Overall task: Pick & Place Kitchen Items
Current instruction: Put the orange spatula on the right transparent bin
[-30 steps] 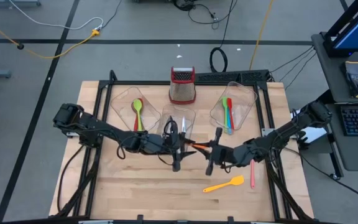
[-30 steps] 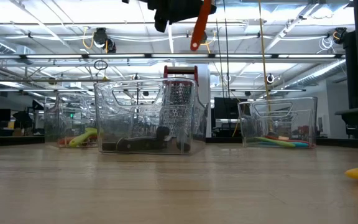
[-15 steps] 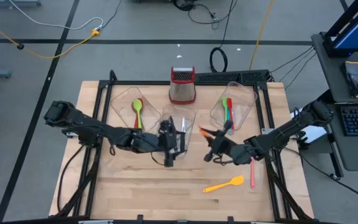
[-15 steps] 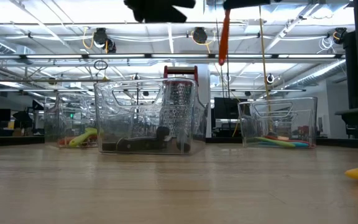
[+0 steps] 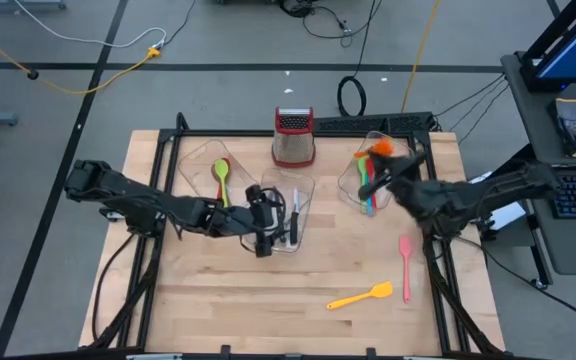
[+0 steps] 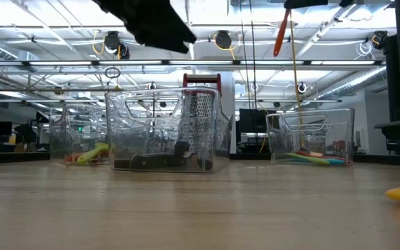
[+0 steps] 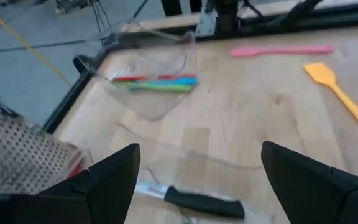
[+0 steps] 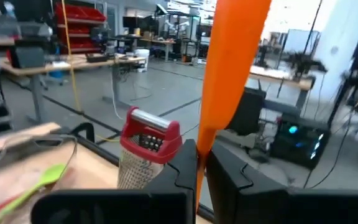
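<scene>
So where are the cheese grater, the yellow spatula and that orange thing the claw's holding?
Box grater [image 5: 294, 139], high view, on its steel body.
Yellow spatula [image 5: 360, 296], high view, on its handle.
Orange utensil [image 8: 232, 68], right wrist view, on its shaft above the right claw [image 8: 199, 163].

No legible text, label, brand, number or sign is found in any of the four views. The clear tubs, utensils, grater and wooden table surface carry no readable markings. Screens and equipment in the room beyond the table show no characters that can be made out.
</scene>
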Controlling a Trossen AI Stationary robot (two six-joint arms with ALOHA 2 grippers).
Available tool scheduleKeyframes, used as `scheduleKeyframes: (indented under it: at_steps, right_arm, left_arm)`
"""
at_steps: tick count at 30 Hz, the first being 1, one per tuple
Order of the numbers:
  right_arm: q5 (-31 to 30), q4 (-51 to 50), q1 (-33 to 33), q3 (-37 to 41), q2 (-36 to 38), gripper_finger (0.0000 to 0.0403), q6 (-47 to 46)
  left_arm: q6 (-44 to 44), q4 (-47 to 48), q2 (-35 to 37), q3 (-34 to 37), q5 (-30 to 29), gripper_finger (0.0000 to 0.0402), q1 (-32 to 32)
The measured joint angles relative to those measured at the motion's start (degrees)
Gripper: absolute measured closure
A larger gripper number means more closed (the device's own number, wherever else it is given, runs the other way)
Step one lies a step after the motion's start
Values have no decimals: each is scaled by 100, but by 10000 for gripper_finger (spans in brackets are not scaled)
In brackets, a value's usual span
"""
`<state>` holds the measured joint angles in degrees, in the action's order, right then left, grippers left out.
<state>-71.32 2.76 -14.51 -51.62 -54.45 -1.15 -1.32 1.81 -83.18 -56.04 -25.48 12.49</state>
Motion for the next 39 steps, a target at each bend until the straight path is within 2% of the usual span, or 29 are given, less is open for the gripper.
scheduleKeyframes:
  at_steps: [7, 16, 22, 30, 33, 39]
  right_arm:
    - [1240, -1445, 831, -2, 617, 395, -1605]
    - [3044, -3611, 2325, -220, 470, 395, -3386]
    - [4164, -4387, 3333, -596, 59, 395, -3693]
    - [5644, -4728, 4359, -769, -747, 395, -3888]
    - [5947, -4948, 4625, -772, -1000, 395, -3971]
    - [6132, -5429, 4941, -774, -1259, 395, -4173]
  left_arm:
    - [-224, 16, -2, 208, 3, 62, 15]
    - [-225, 17, -2, 211, 12, 62, 44]
    - [-34, 18, -3, 211, 12, 62, 53]
    - [129, 94, -4, 211, -1, 62, 274]
    - [99, 240, -2, 211, -3, 62, 385]
    - [233, 333, -2, 211, -5, 62, 617]
